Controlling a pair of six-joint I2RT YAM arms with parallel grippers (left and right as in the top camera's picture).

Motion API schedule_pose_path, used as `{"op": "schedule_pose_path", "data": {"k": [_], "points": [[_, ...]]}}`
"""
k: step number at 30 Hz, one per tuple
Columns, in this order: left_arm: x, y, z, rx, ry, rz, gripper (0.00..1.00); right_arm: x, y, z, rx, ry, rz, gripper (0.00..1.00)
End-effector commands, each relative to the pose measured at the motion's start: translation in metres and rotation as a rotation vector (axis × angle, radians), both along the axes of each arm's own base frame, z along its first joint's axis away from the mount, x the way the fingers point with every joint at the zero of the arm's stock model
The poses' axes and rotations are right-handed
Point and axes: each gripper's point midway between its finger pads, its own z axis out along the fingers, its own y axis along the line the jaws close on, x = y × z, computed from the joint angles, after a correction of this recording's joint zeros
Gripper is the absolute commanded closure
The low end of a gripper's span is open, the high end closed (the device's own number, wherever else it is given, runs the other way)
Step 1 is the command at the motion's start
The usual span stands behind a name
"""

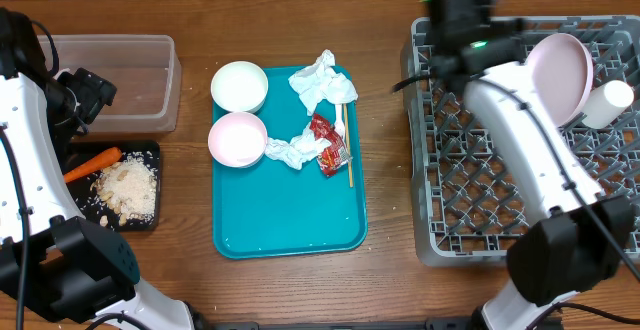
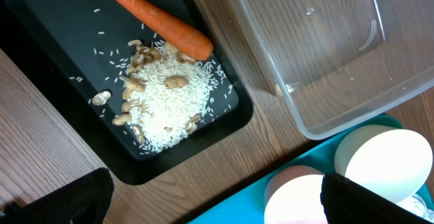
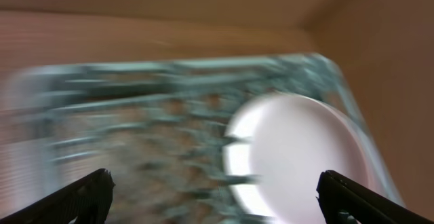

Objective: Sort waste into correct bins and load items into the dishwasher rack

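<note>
From overhead, task reads roughly half done; big pale pink plate stands on edge at the far right of the grey dish rack, small cup just beside it; carrot and pile of crumbs sit in the black tray; clear tub looks empty. Left to do, by my read: far bowl, near bowl and thin stick on the teal tray go to the rack; far napkin, near napkin and red wrapper need a bin, likely the tub; fork not made out. Left gripper hangs over the tub's left end; right gripper is at the rack's far-left corner, apart from the plate. Brown wood-grain table; plain brown board along the far edge; no more of the room shows.

Left wrist view: left gripper spread wide, nothing between the fingers; carrot touches the crumbs, which are rice grains and peanuts; tub corner bare; far bowl and near bowl at the teal tray's edge.

Right wrist view: badly blurred; right gripper wide apart at the lower corners, holding nothing; plate upright in the rack ahead to the right; brown board behind.
</note>
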Motion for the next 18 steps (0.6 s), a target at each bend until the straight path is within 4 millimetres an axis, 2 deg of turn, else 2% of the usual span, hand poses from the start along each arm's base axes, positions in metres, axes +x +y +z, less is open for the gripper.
{"op": "schedule_pose_path", "data": {"k": [1,3,5,7,9,13,15,18], "points": [[0.001,-0.001,0.011,0.011,-0.033,0.013,0.0,-0.004,0.1,-0.002,0.232,0.028,0.285,0.0],[0.001,-0.001,0.011,0.011,-0.033,0.013,0.0,-0.02,0.163,-0.015,0.414,0.114,0.485,0.0],[0.001,-0.001,0.011,0.012,-0.033,0.013,0.0,-0.039,0.207,-0.024,0.548,0.19,0.626,0.0],[0.001,-0.001,0.011,0.011,-0.033,0.013,0.0,-0.053,0.232,-0.031,0.626,0.248,0.702,0.0],[0.001,-0.001,0.011,0.011,-0.033,0.013,0.0,-0.064,0.247,-0.045,0.673,0.304,0.715,0.0],[0.001,-0.001,0.011,0.011,-0.033,0.013,0.0,-0.073,0.252,-0.079,0.701,0.389,0.64,0.0],[0.001,-0.001,0.011,0.011,-0.033,0.013,0.0,-0.082,0.255,-0.105,0.689,0.47,0.622,0.0],[0.001,-0.001,0.011,0.011,-0.033,0.013,0.0,-0.092,0.261,-0.128,0.703,0.553,0.618,0.0]]}}
